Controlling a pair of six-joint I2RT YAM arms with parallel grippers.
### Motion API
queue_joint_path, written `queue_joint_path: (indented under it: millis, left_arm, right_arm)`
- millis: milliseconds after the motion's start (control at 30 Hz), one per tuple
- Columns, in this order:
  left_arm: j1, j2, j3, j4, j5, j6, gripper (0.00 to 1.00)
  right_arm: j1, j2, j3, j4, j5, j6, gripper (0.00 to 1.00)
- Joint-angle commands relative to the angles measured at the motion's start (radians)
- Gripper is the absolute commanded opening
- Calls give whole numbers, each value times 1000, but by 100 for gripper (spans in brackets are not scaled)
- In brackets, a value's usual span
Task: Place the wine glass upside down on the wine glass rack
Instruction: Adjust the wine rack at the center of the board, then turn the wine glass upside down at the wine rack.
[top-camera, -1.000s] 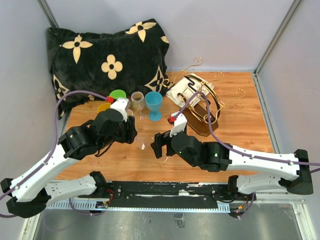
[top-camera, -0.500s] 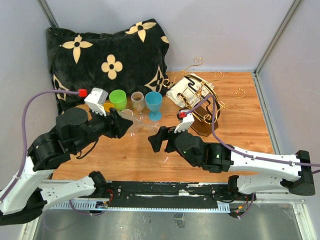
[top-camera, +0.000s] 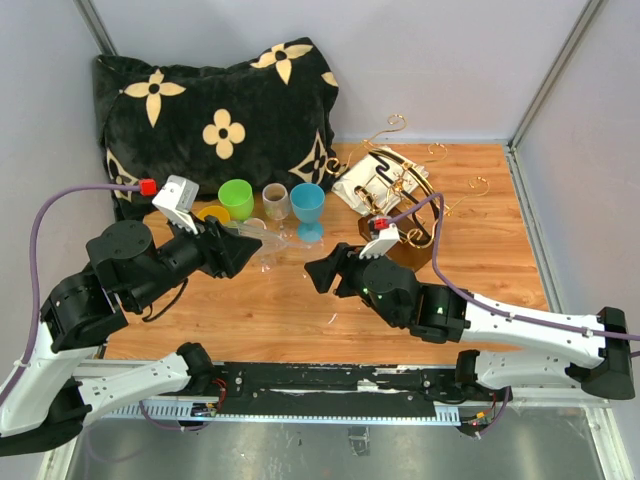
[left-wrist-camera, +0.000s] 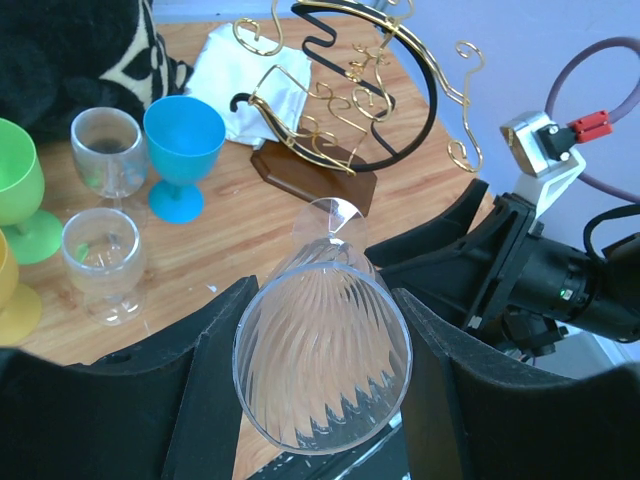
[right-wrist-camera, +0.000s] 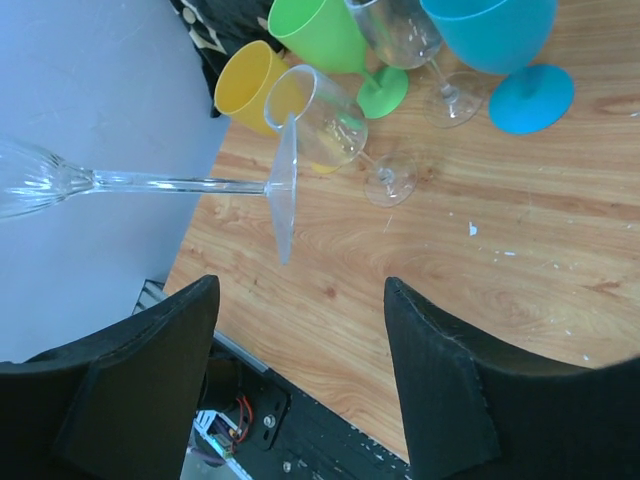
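the clear ribbed wine glass is aloft, its bowl clenched in the left gripper, the right gripper spread empty, the gold wire, wood-based rack not yet reached.

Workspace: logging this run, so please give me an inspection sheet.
Surface: wooden table, white specks.
Job's things: clear wine glass held sideways; rack on its base, no glass hung.
Clutter: green cup, yellow cup, blue goblet, two clear glasses, white cloth.
Tools: left tool shut on the glass; right tool open, empty.
Cables: purple cable on each arm; the right one loops near the rack.
Surroundings: black flowered pillow, grey walls.
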Motion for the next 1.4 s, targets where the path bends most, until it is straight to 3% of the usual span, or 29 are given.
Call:
queue_joint_path:
  millis: [0, 500, 733, 1033, 1133, 1367]
  left_arm:
    - [-11, -11, 2, 55, 37, 13, 47]
    - [-11, -21, -11, 83, 78, -3, 48]
    - [-11, -25, -28, 96, 86, -2, 54]
    - [-11, -67, -40, 121, 104, -7, 99]
    - [-11, -73, -30, 118, 111, -2, 100]
    - [-11, -72, -10, 89, 96, 26, 100]
  right_arm:
    - [-33, -14, -16, 83, -14, 12, 65]
    - [-85, -15, -30, 169, -34, -39, 29]
    - [-91, -22, -11, 163, -52, -109, 1]
    - [-91, -82, 19, 98, 27, -231, 1]
    - [-91, -83, 61, 43, 49, -351, 1]
    - [-92, -66, 146, -74, -8, -797, 0]
